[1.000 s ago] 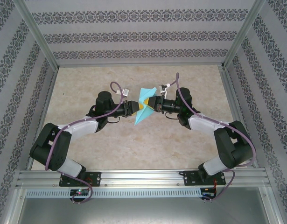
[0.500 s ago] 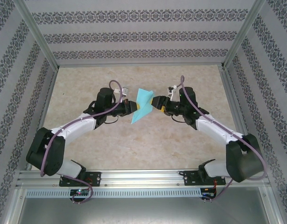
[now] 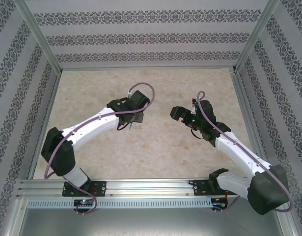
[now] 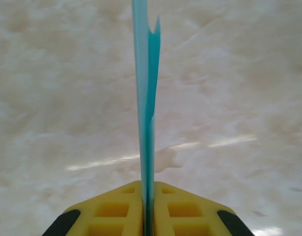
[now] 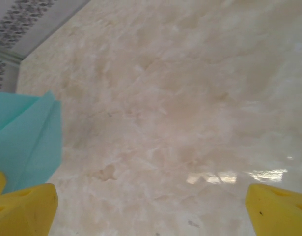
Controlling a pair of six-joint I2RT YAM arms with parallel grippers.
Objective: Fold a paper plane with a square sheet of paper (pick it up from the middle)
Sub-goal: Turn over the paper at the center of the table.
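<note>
The paper plane [image 4: 146, 98], a thin turquoise-blue folded sheet with a notched upper edge, stood edge-on in the left wrist view, running from 6 o'clock up to the 12 o'clock edge of the frame. The left gripper [image 4: 147, 189] was pinched onto its lower end, the two yellow ribbed fingers [image 4: 111, 211] pressed flat against either face of the paper with no gap between them. The plane hung above the pale beige marbled table [image 3: 155, 157] without touching it. In the top view the left arm's wrist sat just at 9 o'clock of the table's middle. The right gripper [image 3: 179, 113] was at 3 o'clock of that middle, well apart from the left one. Its yellow fingers [image 5: 23, 209] were spread wide, at the 7 and 5 o'clock corners of the right wrist view, with bare table between them. A turquoise flap of the plane showed there at 9 o'clock
</note>
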